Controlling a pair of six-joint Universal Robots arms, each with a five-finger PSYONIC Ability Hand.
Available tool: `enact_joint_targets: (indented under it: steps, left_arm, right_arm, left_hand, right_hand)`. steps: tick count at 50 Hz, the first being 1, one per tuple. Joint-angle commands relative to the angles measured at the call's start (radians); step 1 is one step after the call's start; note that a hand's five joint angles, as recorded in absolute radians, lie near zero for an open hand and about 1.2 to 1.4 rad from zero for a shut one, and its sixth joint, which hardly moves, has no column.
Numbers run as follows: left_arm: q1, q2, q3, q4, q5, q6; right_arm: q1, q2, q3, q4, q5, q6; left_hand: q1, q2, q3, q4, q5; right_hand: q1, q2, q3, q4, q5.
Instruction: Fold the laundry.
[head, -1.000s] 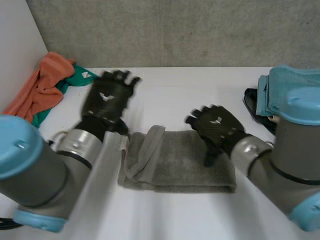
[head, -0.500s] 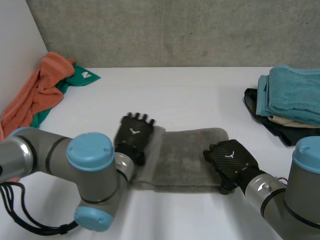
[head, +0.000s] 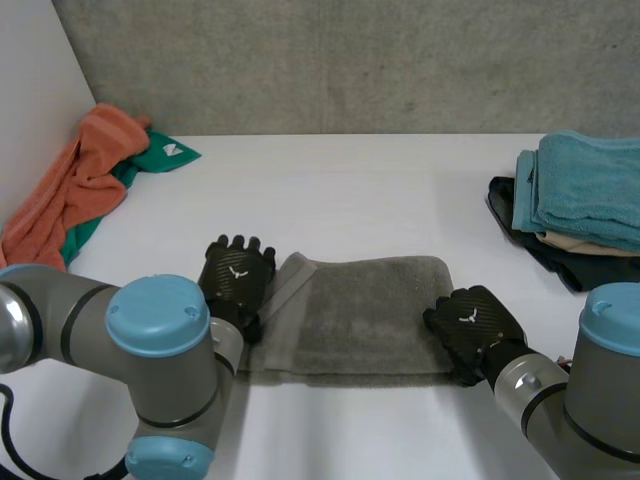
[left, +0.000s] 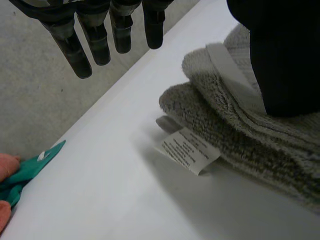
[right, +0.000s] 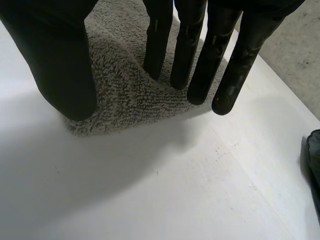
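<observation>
Towel (head: 365, 315) lies as a grey folded strip near the front middle of the table (head: 350, 190), long side across. Its left end shows stacked layers and a white label (left: 187, 150) poking out onto the table.

A second ago a loose flap stood up at that end. It now lies flatter, though the layers look a little skewed there.

The left hand (head: 237, 278), which was raised well beyond the towel, has come down to the left end. Its fingers (left: 100, 42) hang straight and released over bare table, and only the thumb (left: 282, 55) is over the cloth.

The right hand (head: 470, 325) has slid to the right end's near corner. Its fingers (right: 197, 55) are half curled and rest on the pile, with nothing grasped.

With a hand at each end, the next fold across the length looks ready to start.

Orange and green cloths (head: 85, 175) wait at the far left. A folded teal stack (head: 585, 190) sits far right.
</observation>
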Motion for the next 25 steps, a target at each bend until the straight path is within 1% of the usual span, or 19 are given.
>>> enact_joint_targets:
  steps: [1,2,15,25]
  left_arm:
    - [-0.01,0.039,-0.017,0.0,-0.001,-0.003]
    - [-0.01,0.039,-0.017,0.0,-0.003,-0.003]
    - [0.016,0.009,0.027,0.014,-0.006,0.011]
    - [0.05,-0.007,0.044,0.011,-0.023,0.013]
  right_arm:
    - [-0.001,-0.001,0.005,-0.002,-0.009,0.011]
    - [-0.001,-0.001,0.005,-0.002,-0.009,0.011]
    - [-0.01,-0.058,0.029,0.014,-0.004,-0.002]
    - [-0.029,-0.055,0.046,0.012,-0.015,-0.029]
  left_hand:
    - [0.035,0.032,0.023,0.03,0.015]
    - [0.035,0.032,0.023,0.03,0.015]
    - [0.032,0.029,0.02,0.027,0.012]
    - [0.032,0.029,0.02,0.027,0.012]
  right_hand:
    - [0.707,0.578,0.578,0.577,0.61]
    - [0.791,0.662,0.662,0.661,0.694]
    - [0.792,0.663,0.663,0.662,0.695]
    - [0.792,0.663,0.663,0.662,0.695]
